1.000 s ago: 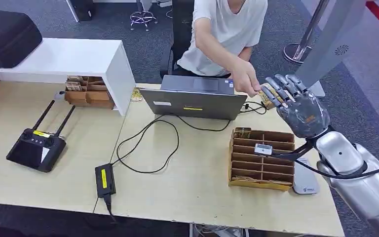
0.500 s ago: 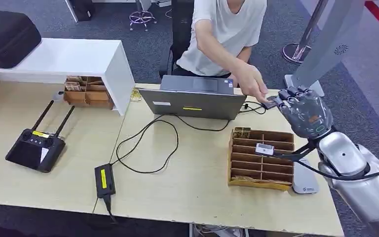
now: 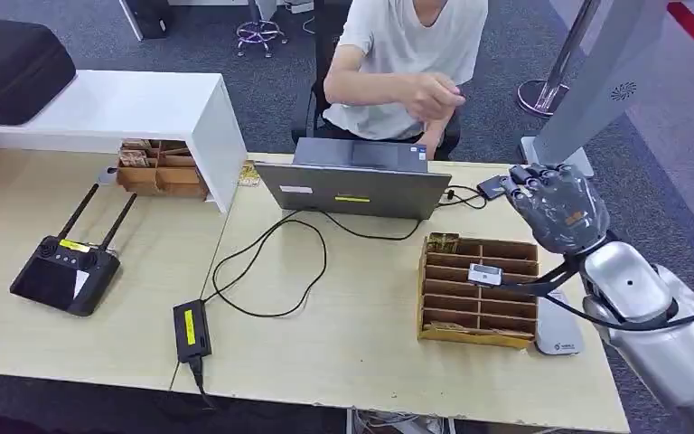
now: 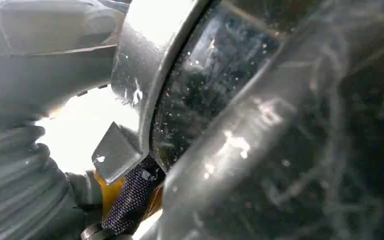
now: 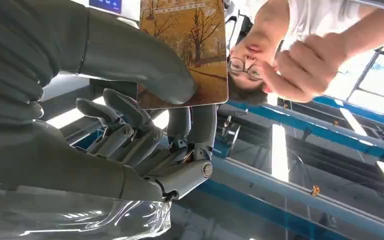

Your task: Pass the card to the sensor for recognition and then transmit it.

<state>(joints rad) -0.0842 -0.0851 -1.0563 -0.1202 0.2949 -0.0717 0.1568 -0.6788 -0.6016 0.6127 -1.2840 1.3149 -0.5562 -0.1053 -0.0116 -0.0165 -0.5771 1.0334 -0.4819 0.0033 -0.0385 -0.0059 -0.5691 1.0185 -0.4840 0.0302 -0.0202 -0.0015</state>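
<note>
We see our right hand [image 3: 556,206], dark grey with many fingers, held up over the far right end of the light wooden table [image 3: 361,353]. It grips a card with a picture of brown autumn trees [image 5: 187,47]; the thick thumb [image 5: 145,60] presses on the picture side and the darker fingers sit behind it. In the head view the card is hidden behind the hand.

A person in a white T-shirt [image 3: 416,54] sits behind the grey laptop [image 3: 354,188], with one hand [image 3: 434,95] up near the chest, well apart from ours.

Near our arm sits a brown cardboard box with dividers [image 3: 479,291], and beside it a flat grey sensor pad [image 3: 560,327].

We cannot tell if our left hand [image 4: 30,190] is apart or together.
</note>
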